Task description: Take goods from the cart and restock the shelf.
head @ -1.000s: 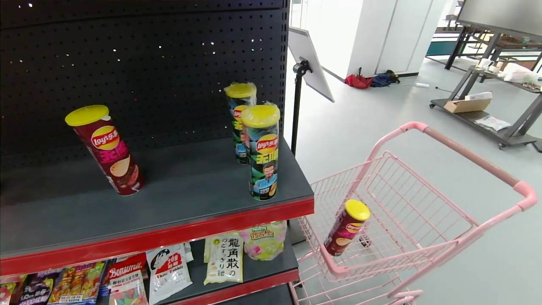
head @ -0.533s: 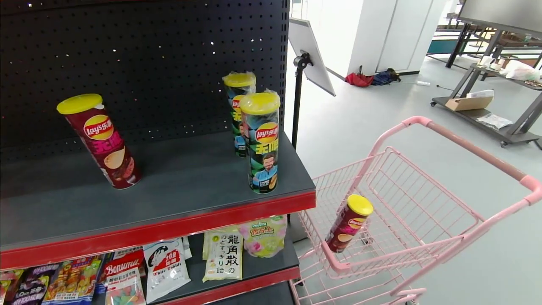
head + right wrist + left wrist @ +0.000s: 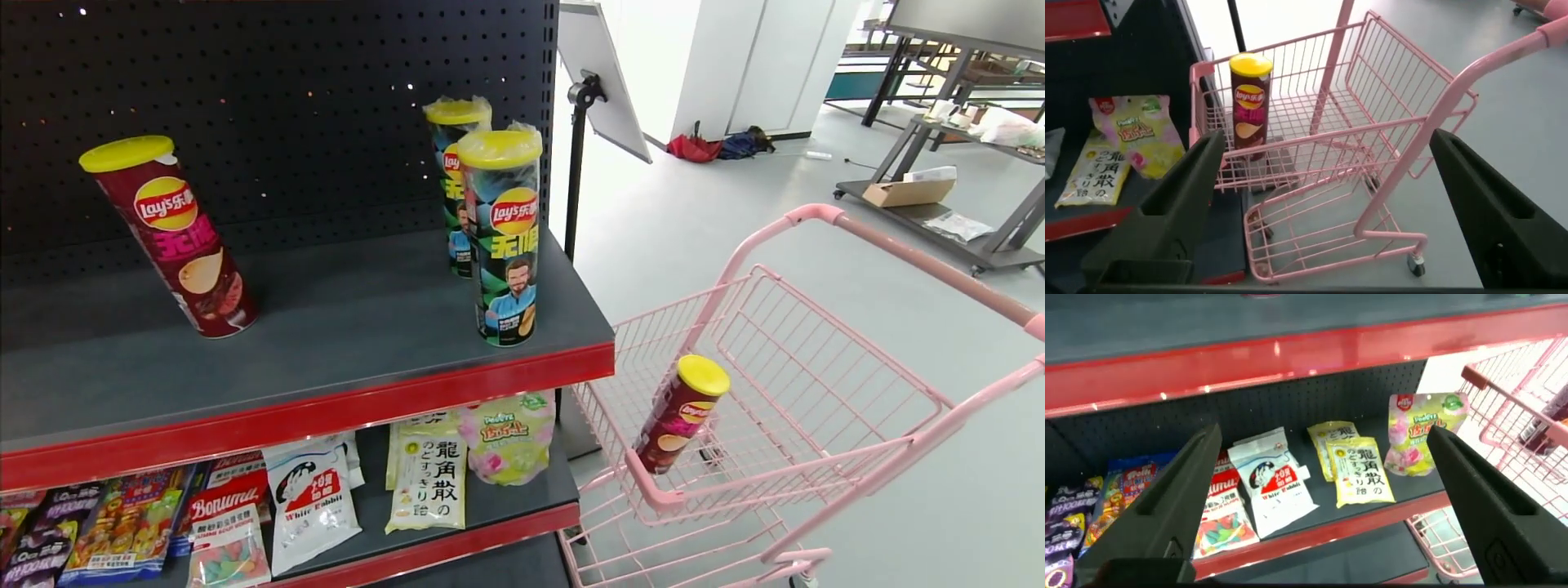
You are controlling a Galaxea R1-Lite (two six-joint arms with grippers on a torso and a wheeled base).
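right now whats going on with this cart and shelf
The robot is restocking a shelf from a pink cart. One cart can, dark red, stands in the basket, not yet picked up. The top shelf holds a dark red can on the left and a front green can near the right end with a back green can behind it. Both grippers are open and empty: the right gripper faces the cart, the left gripper faces the snack bags on the lower shelf.

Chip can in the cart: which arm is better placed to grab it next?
Right, probably. The open right gripper faces the cart with the chip can inside; the left gripper, also open, faces snack bags on the lower shelf.
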